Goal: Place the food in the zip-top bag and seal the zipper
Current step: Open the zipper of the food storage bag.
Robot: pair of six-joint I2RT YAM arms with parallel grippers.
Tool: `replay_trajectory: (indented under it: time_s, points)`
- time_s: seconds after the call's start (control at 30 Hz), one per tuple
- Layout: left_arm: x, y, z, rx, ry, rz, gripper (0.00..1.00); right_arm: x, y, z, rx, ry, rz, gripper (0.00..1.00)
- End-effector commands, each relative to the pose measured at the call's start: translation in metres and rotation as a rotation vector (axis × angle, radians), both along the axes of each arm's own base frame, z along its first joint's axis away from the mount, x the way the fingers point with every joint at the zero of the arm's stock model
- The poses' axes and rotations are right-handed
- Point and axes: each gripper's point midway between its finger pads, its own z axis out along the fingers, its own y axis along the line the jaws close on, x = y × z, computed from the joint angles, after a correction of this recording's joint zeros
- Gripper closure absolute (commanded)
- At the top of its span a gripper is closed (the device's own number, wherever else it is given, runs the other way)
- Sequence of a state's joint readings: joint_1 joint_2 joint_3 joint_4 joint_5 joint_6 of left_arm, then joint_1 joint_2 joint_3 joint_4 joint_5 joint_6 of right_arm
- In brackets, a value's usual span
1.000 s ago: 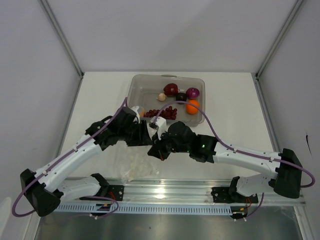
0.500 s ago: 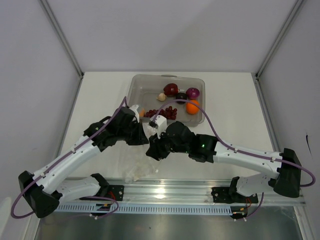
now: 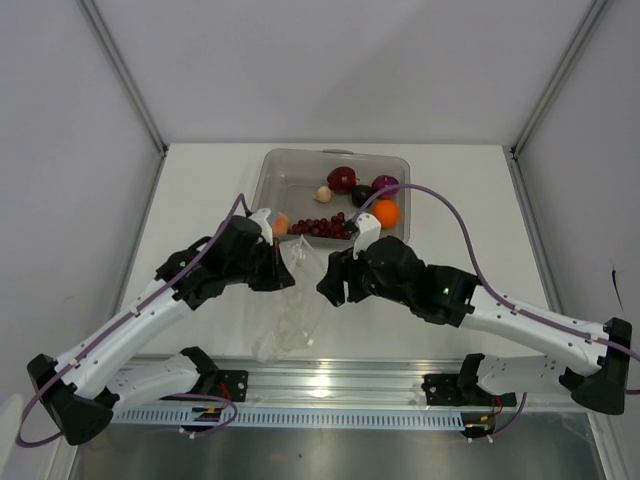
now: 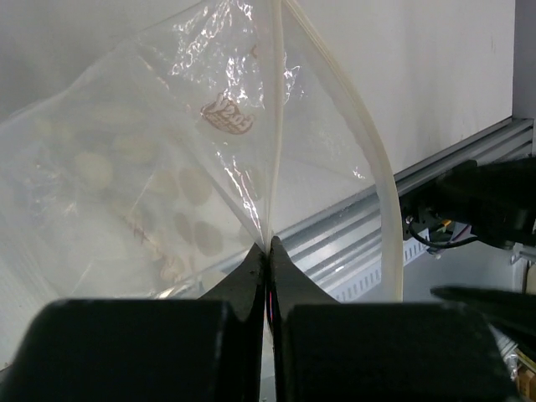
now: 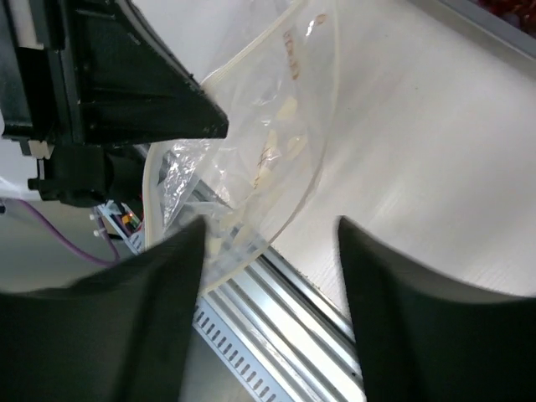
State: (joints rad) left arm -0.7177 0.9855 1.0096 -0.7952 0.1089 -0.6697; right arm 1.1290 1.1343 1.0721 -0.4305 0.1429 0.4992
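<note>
Currently on my list, item one: left gripper (image 4: 269, 251), jaws closed flat on one lip of the bag (image 4: 159, 159), pinching the clear film at its mouth edge. Item two: the bag itself, with no food in it that I can see. It sits between the two arms over the table (image 3: 200, 200), its long axis running from the pinch back toward the near rail (image 3: 330, 385), and I cannot tell whether its lower end touches the surface. Item three: zipper strip (image 4: 381, 176), a pale band bowing away from the pinch in a loop, so I judge the mouth open and unsealed. Item four: right gripper (image 5: 270, 226), jaws parted and holding nothing, just to the right of the bag's mouth, with the free lip curving across in front of them. Item five: food, all in the grey tray (image 3: 290, 180) at the far side, beyond both grippers: grapes (image 3: 322, 227), orange (image 3: 386, 213), peach (image 3: 281, 224), dark red fruit (image 3: 342, 178), purple ball (image 3: 385, 185), blackish fruit (image 3: 362, 194), beige bulb (image 3: 323, 193). Governing relation: the bag's free lip lies to the left of the right jaws, nearer them than any fruit. I judge that arm, the unoccupied one, best placed either to take that lip or to reach on to the grapes just beyond.
</note>
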Motion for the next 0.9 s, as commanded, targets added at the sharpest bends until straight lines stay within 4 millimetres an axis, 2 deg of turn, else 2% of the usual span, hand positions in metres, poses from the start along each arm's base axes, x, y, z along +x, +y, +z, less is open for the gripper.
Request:
replay_trajectory:
  time_s: [0.0, 0.03, 0.1, 0.43, 0.47, 0.53, 0.6, 0.67, 0.73, 0.87]
  points:
    - [-0.003, -0.002, 0.005, -0.019, -0.034, -0.037, 1.00, 0.009, -0.009, 0.009, 0.027, 0.014, -0.082, 0.29]
    - [-0.002, -0.003, 0.005, -0.025, -0.039, -0.039, 0.99, 0.013, -0.011, 0.008, 0.031, 0.021, -0.100, 0.23]
    - [-0.004, -0.002, 0.008, -0.039, -0.057, -0.041, 0.99, 0.014, -0.008, 0.002, 0.023, 0.043, -0.087, 0.20]
    - [-0.007, -0.005, 0.018, -0.070, -0.090, -0.080, 0.99, 0.029, 0.021, -0.024, -0.023, 0.105, -0.072, 0.25]
    - [-0.008, -0.006, 0.019, -0.076, -0.090, -0.087, 0.99, 0.030, 0.025, -0.031, -0.040, 0.117, -0.069, 0.30]
    - [-0.008, -0.007, 0.020, -0.082, -0.096, -0.095, 0.98, 0.032, 0.032, -0.028, -0.034, 0.110, -0.059, 0.39]
    - [-0.008, -0.007, 0.017, -0.082, -0.101, -0.098, 0.93, 0.030, 0.037, -0.025, -0.026, 0.100, -0.047, 0.71]
    - [-0.008, -0.007, 0.017, -0.084, -0.112, -0.099, 0.91, 0.029, 0.041, -0.016, -0.003, 0.091, -0.044, 0.95]
    - [-0.007, -0.007, 0.017, -0.087, -0.123, -0.100, 0.88, 0.027, 0.044, -0.008, 0.011, 0.086, -0.033, 1.00]
    - [-0.006, -0.008, 0.019, -0.089, -0.133, -0.111, 0.75, 0.025, 0.047, -0.001, 0.010, 0.083, -0.068, 1.00]
